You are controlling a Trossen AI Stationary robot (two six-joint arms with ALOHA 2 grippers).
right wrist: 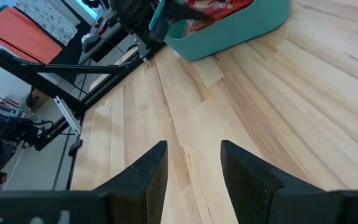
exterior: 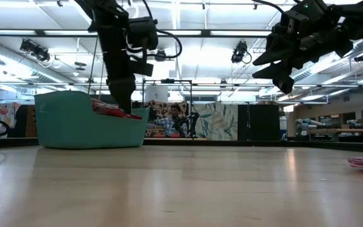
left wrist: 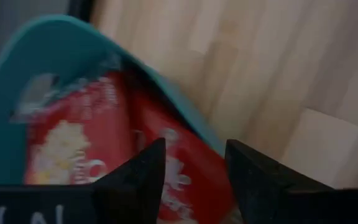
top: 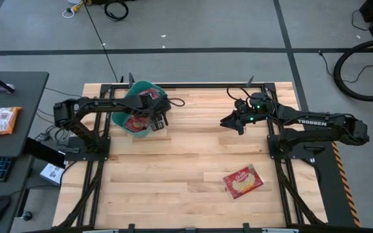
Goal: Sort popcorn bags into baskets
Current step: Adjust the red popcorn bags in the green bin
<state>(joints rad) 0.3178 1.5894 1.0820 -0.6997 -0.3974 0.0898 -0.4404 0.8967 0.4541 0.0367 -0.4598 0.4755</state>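
While your left gripper (top: 161, 120) hangs open over the teal basket (top: 132, 97) upper left, packets (top: 136, 122) piled inside, one popcorn bag (top: 243, 181) lies lower right; your part-open right gripper (top: 228, 122) is held still, well clear of it.

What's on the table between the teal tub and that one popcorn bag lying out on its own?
Nothing: in the high view, only bare wood lies between the teal tub and the lone popcorn bag.
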